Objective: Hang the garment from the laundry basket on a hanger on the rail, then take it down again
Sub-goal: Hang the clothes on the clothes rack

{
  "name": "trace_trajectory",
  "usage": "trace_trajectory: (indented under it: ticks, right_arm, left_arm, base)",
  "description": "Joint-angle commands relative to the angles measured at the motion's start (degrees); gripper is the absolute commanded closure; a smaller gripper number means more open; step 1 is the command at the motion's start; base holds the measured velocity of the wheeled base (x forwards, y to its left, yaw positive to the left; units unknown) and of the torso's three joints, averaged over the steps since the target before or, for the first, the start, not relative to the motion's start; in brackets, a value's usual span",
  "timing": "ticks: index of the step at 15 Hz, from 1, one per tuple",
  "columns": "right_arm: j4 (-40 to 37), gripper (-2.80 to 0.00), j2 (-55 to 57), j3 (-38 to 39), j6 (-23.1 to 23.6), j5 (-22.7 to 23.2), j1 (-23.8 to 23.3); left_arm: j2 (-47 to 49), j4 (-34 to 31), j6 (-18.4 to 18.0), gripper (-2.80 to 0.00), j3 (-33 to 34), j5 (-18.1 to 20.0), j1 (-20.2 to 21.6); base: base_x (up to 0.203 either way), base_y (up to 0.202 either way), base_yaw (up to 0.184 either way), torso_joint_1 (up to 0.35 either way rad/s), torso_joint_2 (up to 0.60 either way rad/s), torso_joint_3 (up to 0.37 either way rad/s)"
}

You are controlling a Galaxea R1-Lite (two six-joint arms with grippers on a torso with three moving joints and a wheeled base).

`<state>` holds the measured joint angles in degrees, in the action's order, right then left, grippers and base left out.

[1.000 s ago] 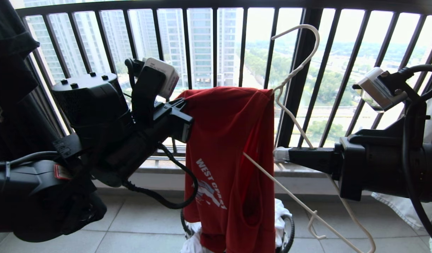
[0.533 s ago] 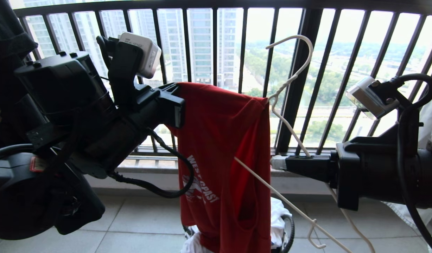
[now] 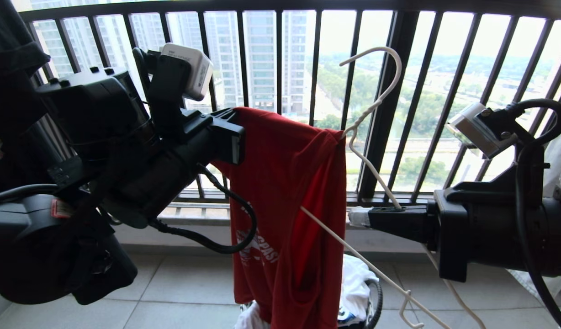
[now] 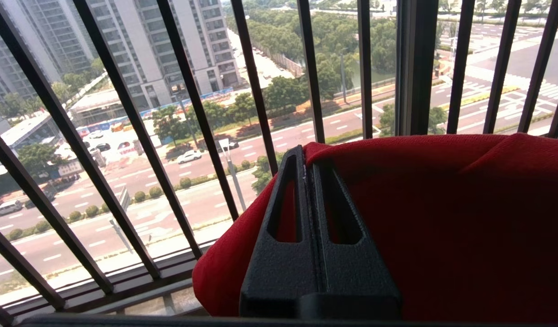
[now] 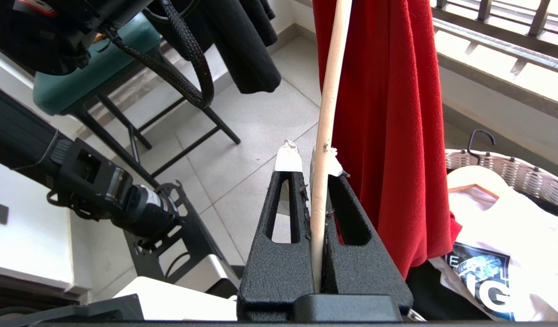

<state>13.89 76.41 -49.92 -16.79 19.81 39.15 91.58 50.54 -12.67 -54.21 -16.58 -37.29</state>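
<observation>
- Two grippers at work, both clamped, each on a different item; entries run left to right across the head view.
- Far left edge: a black shirt (image 3: 8,91) hangs dark along the frame side.
- Left gripper (image 3: 232,119), centre-left, raised about level with the middle of the window railing (image 3: 280,55). Fingers (image 4: 306,227) pressed together, pinching the top edge of the red T-shirt (image 3: 289,192); in the left wrist view red cloth bulges on either side of the shut pair.
- Red T-shirt: centre of frame, draped downward from that pinch, its upper edge running right to the neck of the white wire hanger (image 3: 376,105). White "WEST COAST" lettering shows partly on the lower chest, creased.
- Laundry basket (image 3: 376,301): bottom centre, below the T-shirt's hem; only part of the dark rim shows, with white cloth inside. Whether the hem touches it cannot be told.
- Wire hanger: right of centre, tilted, hook up against the railing bars, hooked on nothing visible. One arm runs inside the red cloth; the lower bar slants to the bottom right.
- Right gripper (image 3: 356,215), centre-right, roughly level, taped tips closed on the hanger's wire; right wrist view shows the wire between the fingers (image 5: 288,213).
- White printed T-shirt (image 5: 510,236): lies in a wicker basket (image 5: 501,170) in the right wrist view.
</observation>
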Motion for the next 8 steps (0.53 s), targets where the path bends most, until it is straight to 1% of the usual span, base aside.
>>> trace_trajectory:
  ticks: [1, 2, 3, 8]
  right_arm:
    - [0.09, 0.0, -0.12, 0.0, -0.09, 0.14, 0.13]
    - [0.09, 0.0, -0.21, -0.09, -0.09, 0.14, 0.13]
    - [0.09, 0.0, -0.21, 0.0, -0.09, 0.14, 0.13]
    - [0.18, 0.0, -0.21, -0.09, -0.09, 0.05, 0.13]
  left_arm:
    - [1.24, 0.35, -0.13, 0.0, 0.07, -0.29, 0.08]
    - [1.17, 0.35, -0.17, 0.0, 0.07, -0.29, 0.11]
    - [1.06, 0.35, -0.17, -2.8, 0.07, -0.29, 0.11]
    - [-0.36, -0.2, -0.25, -2.8, 0.42, -0.21, 0.11]
  base:
    - [0.0, 0.0, 0.0, 0.0, 0.0, 0.0]
    - [0.0, 0.0, 0.0, 0.0, 0.0, 0.0]
    - [0.0, 0.0, 0.0, 0.0, 0.0, 0.0]
    - [0.0, 0.0, 0.0, 0.0, 0.0, 0.0]
